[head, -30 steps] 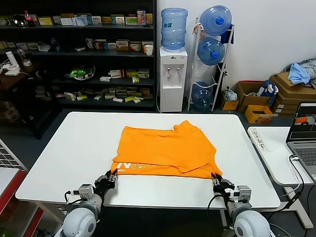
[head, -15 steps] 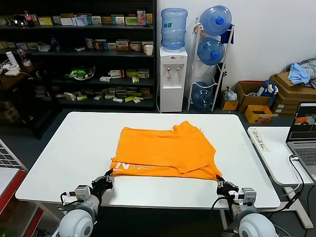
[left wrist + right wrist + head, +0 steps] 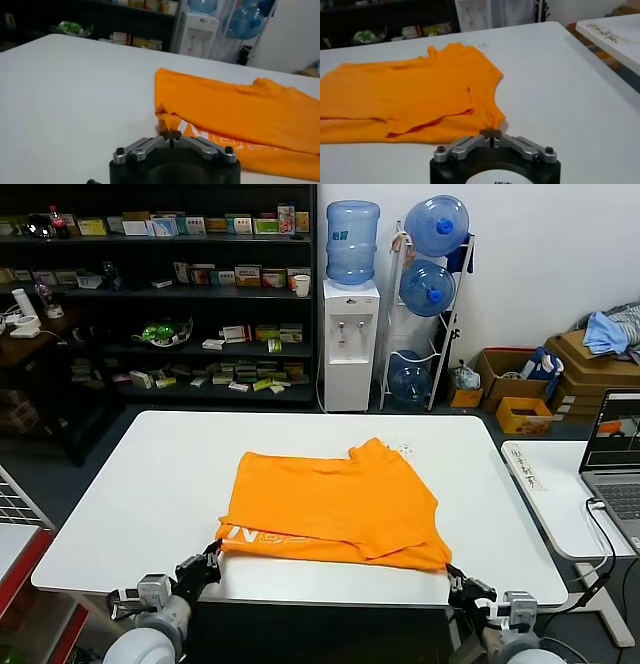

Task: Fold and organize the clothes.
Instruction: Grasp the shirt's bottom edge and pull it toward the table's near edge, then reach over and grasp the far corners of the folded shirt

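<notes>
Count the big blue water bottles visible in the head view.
4: one bottle atop the white dispenser, and three on the rack beside it: top, middle, bottom. Others may be hidden.

The bright orange soft T-shirt point(image 3: 333, 506) lies folded on the white flat table point(image 3: 130, 484), near its front edge. The left gripper point(image 3: 207, 559) is at the shirt's front left corner. The right gripper point(image 3: 457, 578) is at its front right corner.

Both claws have drawn the T-shirt point(image 3: 335, 506) nearer the table's point(image 3: 150, 484) front edge.
</notes>
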Available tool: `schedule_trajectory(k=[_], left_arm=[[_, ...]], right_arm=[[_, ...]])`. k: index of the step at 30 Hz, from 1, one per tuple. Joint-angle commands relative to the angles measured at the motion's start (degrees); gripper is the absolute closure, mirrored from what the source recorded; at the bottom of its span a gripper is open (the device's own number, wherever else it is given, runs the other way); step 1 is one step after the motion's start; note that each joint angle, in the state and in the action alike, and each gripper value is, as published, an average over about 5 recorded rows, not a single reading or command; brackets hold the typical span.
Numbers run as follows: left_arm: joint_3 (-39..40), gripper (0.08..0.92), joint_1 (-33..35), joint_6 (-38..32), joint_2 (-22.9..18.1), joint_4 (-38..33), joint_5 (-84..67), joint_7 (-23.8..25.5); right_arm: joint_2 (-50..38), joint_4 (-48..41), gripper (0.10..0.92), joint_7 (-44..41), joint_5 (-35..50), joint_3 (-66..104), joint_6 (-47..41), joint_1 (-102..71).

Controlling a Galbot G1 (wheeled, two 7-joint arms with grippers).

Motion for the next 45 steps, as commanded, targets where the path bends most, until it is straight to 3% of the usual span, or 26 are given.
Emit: schedule_trajectory(k=[1,7,11,18,23,29,32,37,45], left_arm=[[-0.91,0.908,12.16,0.73,2.08,-8.05,-1.29,-3.33],[-1.38,0.908,13.81,1.21,1.67,-8.12,-0.51,-3.6],[-2.33,0.883,12.19,1.79,2.07,-8.56,-0.8,-3.65],[-7.74,0.697,5.96,1.01,6.46,-8.12,-1.83,-3.1],[-6.12,0.55,-5.62,-3.47,9.25,-2.16,-1.94,1.18],[4.78,0.377,-28.23,-8.45,1.8,17.54,-1.6,6.73],[9.46,0.29,-35.64,-8.81,-2.22,26.1,-2.19,7.78],[15.01,0.188,-41.31,-6.82,-5.42,34.54,-3.2,9.39],[17.29,0.177,-44.11,-0.35,-6.86,40.62,-6.58,10.22]], right_arm=[[-1.37,6.9,0.901,2.74,1.35,3.03,-0.54,-10.84],[-0.96,6.14,0.901,3.23,-0.01,2.81,-0.42,-9.9],[-1.53,6.11,0.842,2.27,-1.67,2.8,0.49,-6.38],[-5.95,6.17,0.637,0.24,-0.39,6.3,4.2,3.14],[-7.63,0.56,0.498,-0.49,2.53,2.24,4.95,19.05],[-0.47,-17.92,0.325,-0.23,3.77,-12.81,4.02,44.36],[4.99,-28.16,0.247,-0.21,2.98,-18.68,3.3,52.83],[11.47,-41.3,0.204,-1.84,0.98,-22.52,1.62,59.25],[16.98,-51.25,0.203,-5.72,-2.21,-23.76,-0.53,61.33]])
